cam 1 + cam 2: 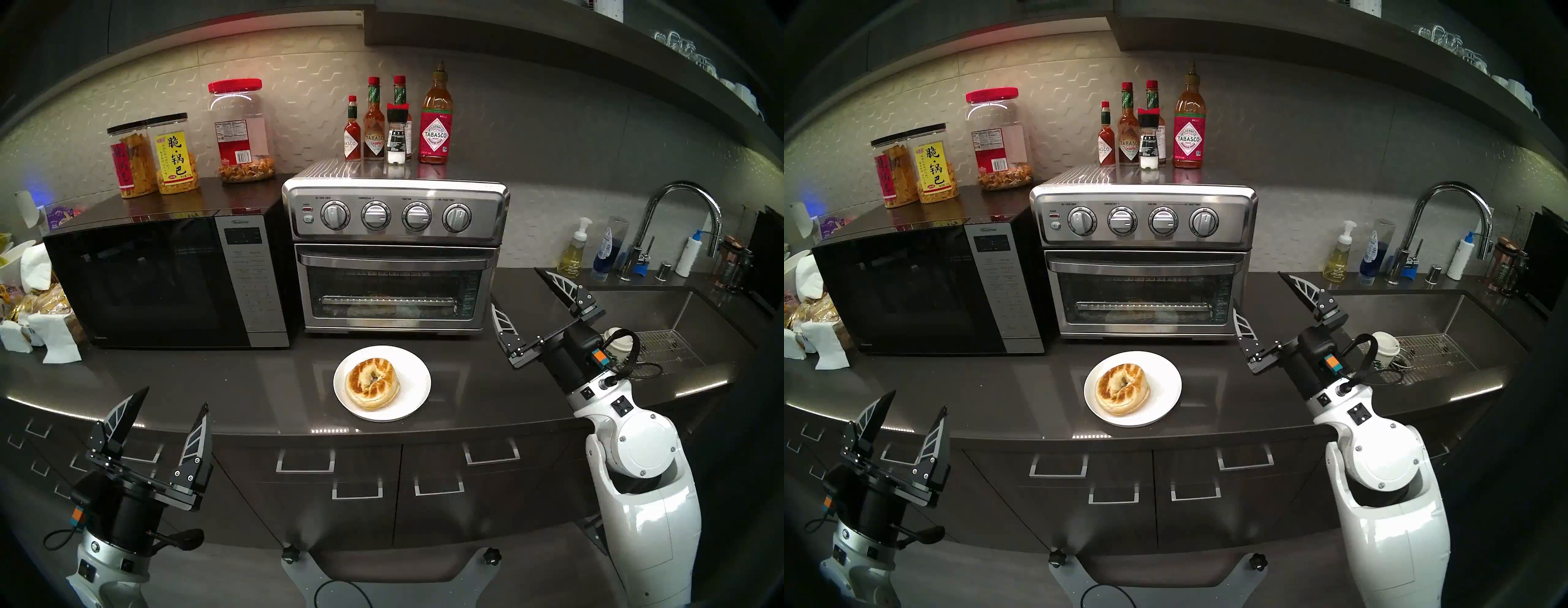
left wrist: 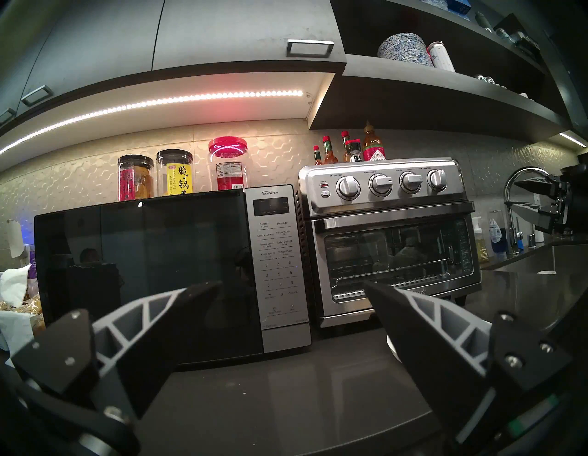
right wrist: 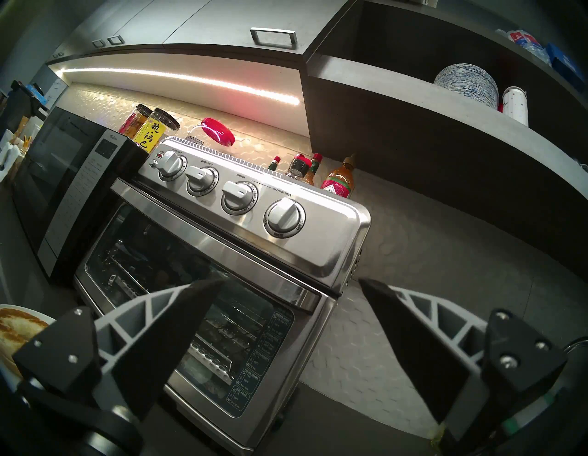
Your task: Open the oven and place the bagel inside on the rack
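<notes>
Steel oven (image 1: 395,254) door shut, bagel (image 1: 372,389) on plate (image 1: 413,399); we see both grippers' fingers (image 1: 551,282) spread wide, empty. Opening, loading rack (image 1: 392,300) all ahead.

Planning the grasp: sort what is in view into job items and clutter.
Job: oven, door shut; rack inside; bagel on plate; right gripper, open.
Clutter: microwave, snack jars, sauce bottles, soap, tap.
</notes>
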Tool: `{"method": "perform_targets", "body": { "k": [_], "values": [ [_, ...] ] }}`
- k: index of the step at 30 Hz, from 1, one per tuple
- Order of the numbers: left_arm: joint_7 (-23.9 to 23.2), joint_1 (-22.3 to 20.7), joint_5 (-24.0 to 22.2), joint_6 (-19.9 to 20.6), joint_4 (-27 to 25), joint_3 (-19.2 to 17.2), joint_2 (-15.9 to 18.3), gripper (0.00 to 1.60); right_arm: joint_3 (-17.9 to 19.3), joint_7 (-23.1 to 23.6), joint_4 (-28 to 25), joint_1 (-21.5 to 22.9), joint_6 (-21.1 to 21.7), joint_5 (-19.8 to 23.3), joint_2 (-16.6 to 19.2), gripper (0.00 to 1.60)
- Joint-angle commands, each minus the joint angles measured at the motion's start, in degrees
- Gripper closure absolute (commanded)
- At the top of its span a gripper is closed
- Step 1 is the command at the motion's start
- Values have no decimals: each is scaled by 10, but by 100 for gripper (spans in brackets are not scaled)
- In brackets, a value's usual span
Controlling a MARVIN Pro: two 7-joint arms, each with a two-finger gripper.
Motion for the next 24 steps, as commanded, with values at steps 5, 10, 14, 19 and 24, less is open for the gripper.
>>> {"method": "perform_targets", "body": {
  "k": [5, 10, 14, 19, 24],
  "values": [
    [0, 0, 0, -1, -9, 0, 0, 0, 0, 0, -10, 3, -1, 0, 0, 0],
    [0, 0, 0, -1, -9, 0, 0, 0, 0, 0, -10, 3, -1, 0, 0, 0],
    [0, 0, 0, -1, -9, 0, 0, 0, 0, 0, -10, 3, -1, 0, 0, 0],
    [0, 0, 0, -1, -9, 0, 0, 0, 0, 0, -10, 3, -1, 0, 0, 0],
    [0, 0, 0, -1, -9, 0, 0, 0, 0, 0, -10, 3, -1, 0, 0, 0]
  ]
}}
